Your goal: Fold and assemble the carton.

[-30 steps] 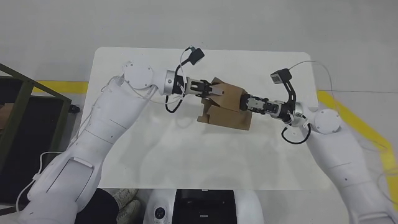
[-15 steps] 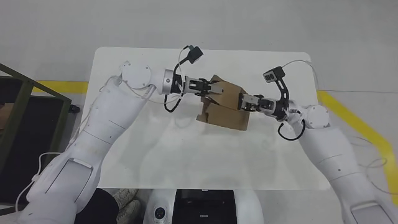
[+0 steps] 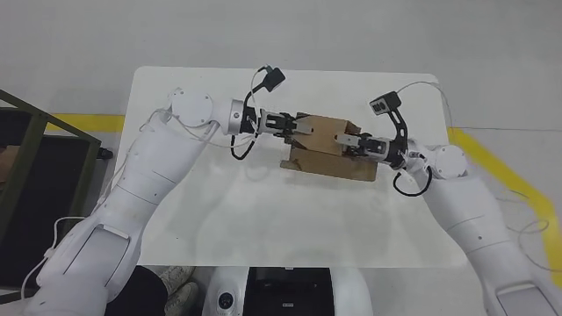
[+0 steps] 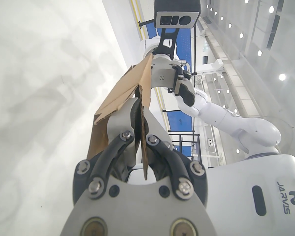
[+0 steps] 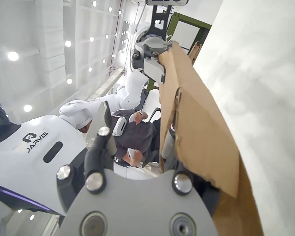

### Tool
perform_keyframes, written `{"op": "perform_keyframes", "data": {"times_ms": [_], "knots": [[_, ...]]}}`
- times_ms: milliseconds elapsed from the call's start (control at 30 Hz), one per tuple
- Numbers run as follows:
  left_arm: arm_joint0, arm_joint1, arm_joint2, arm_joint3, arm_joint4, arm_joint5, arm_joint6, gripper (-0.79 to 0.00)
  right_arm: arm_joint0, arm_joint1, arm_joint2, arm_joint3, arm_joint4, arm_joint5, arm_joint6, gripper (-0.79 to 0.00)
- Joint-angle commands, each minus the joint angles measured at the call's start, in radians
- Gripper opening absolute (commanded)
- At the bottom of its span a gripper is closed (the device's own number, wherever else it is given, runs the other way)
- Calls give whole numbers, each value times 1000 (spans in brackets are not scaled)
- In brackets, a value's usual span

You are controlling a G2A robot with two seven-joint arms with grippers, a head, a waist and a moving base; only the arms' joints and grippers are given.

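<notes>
Carton (image 3: 327,143), brown and only partly folded, is lying over the middle of the table (image 3: 202,219), stretched between our two grippers. We cannot tell whether it is touching the tabletop. We are holding one end with our left gripper (image 3: 301,129). In the left wrist view its fingers (image 4: 116,122) are clamping tight on a thin cardboard edge that is running edge-on between them. Our right gripper (image 3: 349,144) is meeting the opposite end with its jaws half open and closing. In the right wrist view one finger (image 5: 103,116) is standing free and clear of the cardboard. The other is sitting hidden behind a ragged piece of the carton wall, so we are seeing no grip on that side. From above, both arms are pointing inward along one line, with the carton bridging the gap.
</notes>
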Motion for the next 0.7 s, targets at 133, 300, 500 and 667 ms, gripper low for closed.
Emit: {"op": "perform_keyframes", "data": {"times_ms": [133, 300, 500, 667], "knots": [[0, 0, 1, -6, 1, 2, -1, -785, 18, -1, 3, 28, -20, -13, -13, -416], [-2, -1, 9, -8, 0, 4, -3, -785, 26, -1, 4, 31, -38, -13, -13, -437], [-8, -4, 16, -4, 3, 4, 3, -785, 29, -7, -11, 33, -43, -14, -14, -514], [-10, -4, 16, -2, 4, 3, 3, -785, 34, -11, -14, 51, -43, -17, -17, -640]]}}
